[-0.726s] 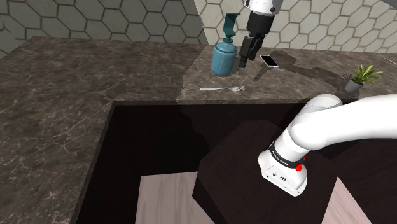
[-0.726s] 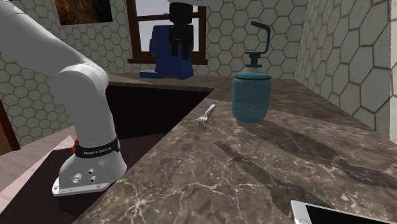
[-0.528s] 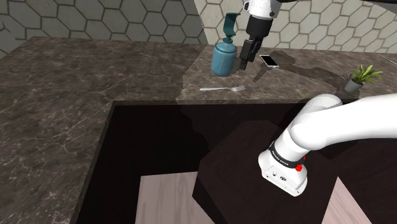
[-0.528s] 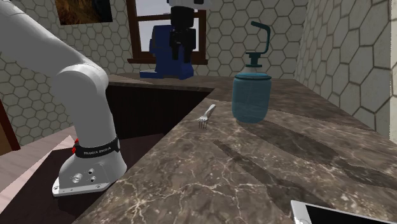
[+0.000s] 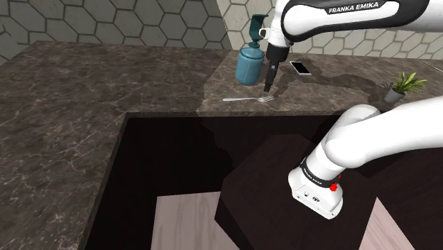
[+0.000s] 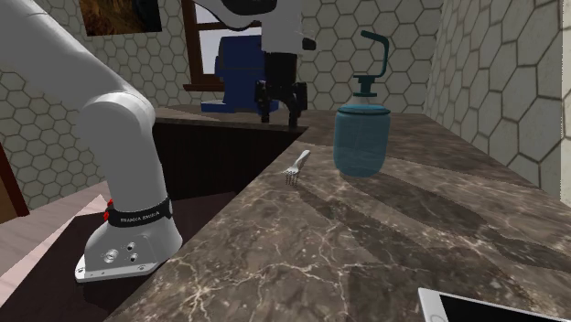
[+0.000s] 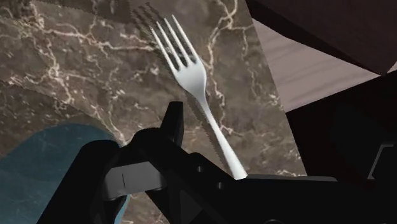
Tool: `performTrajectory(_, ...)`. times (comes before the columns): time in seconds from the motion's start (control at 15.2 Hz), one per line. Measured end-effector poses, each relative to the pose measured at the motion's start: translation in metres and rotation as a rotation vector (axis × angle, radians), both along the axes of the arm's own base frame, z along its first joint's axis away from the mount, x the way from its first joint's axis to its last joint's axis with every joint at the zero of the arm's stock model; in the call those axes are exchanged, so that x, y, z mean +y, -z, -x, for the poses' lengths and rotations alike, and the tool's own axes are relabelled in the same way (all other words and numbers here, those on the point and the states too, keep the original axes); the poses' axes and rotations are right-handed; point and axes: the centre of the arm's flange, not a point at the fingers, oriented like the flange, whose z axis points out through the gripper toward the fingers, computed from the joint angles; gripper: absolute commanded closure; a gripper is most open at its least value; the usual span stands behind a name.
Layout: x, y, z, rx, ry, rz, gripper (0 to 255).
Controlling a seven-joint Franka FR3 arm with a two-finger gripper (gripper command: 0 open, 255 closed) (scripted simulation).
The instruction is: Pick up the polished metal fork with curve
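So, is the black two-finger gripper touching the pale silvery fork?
Apart. The second exterior view shows the gripper hanging above the fork, a clear gap between.

Arm (image 5: 341, 13) arched over, tool (image 6: 280, 118) pointing down, fingers (image 6: 296, 108) apart

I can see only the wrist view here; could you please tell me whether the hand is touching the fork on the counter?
Observer: It is not. In the shoulder view the hand hangs above the fork, near its tine end, with a strip of counter showing between them.
Operator: Thank you. And what is it that stands next to the fork?
Observer: A teal jar with a pump-like top. In the second exterior view it stands upright on the counter beside the fork and apart from it.
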Motion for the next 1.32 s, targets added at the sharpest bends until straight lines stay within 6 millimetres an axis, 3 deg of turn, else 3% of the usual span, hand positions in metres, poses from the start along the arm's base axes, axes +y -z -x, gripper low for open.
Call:
performTrajectory(0.33, -0.019, 0.052, -0.024, -0.016, -0.172, 0.029, 0)
performTrajectory(0.86, -0.023, 0.095, -0.028, -0.021, -0.203, 0.035, 0)
performTrajectory(0.92, -0.023, 0.097, -0.028, -0.021, -0.203, 0.035, 255)
performTrajectory(1.32, -0.022, 0.097, -0.029, -0.025, -0.206, 0.034, 255)
